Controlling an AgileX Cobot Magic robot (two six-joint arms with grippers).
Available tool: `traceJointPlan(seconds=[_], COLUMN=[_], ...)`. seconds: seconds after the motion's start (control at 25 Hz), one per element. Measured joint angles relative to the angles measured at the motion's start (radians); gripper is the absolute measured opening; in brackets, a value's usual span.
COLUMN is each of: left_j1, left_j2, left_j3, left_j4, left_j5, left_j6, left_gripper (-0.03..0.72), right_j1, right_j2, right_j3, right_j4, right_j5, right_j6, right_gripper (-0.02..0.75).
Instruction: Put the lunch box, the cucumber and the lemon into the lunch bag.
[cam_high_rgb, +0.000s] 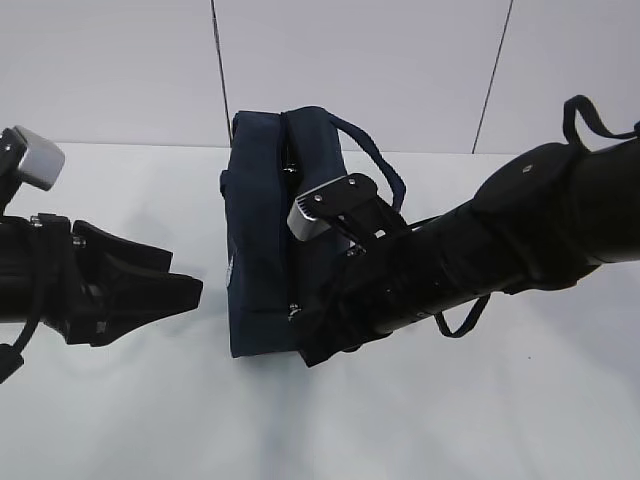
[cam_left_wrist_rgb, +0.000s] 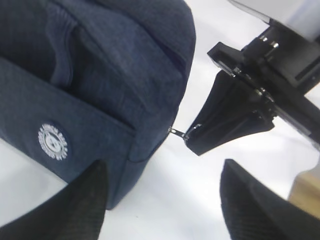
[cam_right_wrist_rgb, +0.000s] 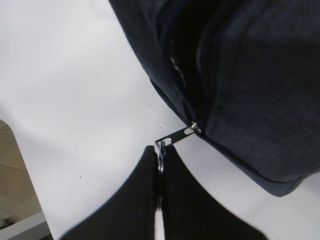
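While the right gripper (cam_right_wrist_rgb: 159, 165) pinches the metal ring pull (cam_right_wrist_rgb: 176, 136) of the dark navy fabric lunch bag (cam_left_wrist_rgb: 100, 75), whose round white emblem (cam_left_wrist_rgb: 52, 142) is unreadable, the left gripper (cam_left_wrist_rgb: 162, 200) hovers spread and empty.

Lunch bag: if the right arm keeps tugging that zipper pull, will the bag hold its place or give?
The lunch bag looks like soft fabric, so it would probably flex rather than resist. Nothing pins it to the white table; the left gripper is open and apart from it, so it may slide. The right gripper has its fingers shut on the metal pull ring, which looks small and might slip.
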Motion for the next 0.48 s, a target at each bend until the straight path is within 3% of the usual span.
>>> traceJointPlan(seconds=[0.2,0.48], left_j1=[0.000,0.000], left_j2=[0.010,0.141], left_j3=[0.006,-0.011], left_j4=[-0.044,-0.047], left_j5=[0.011,0.117], left_j6=[0.215,0.265], left_gripper=[0.491,0.442], right_j1=[0.000,0.000], right_j2=[0.000,0.000], right_j3=[0.000,0.000], right_j4=[-0.002,-0.002], right_j5=[0.014,0.032], right_j6=[0.006,0.010], right_gripper=[0.005,0.005])
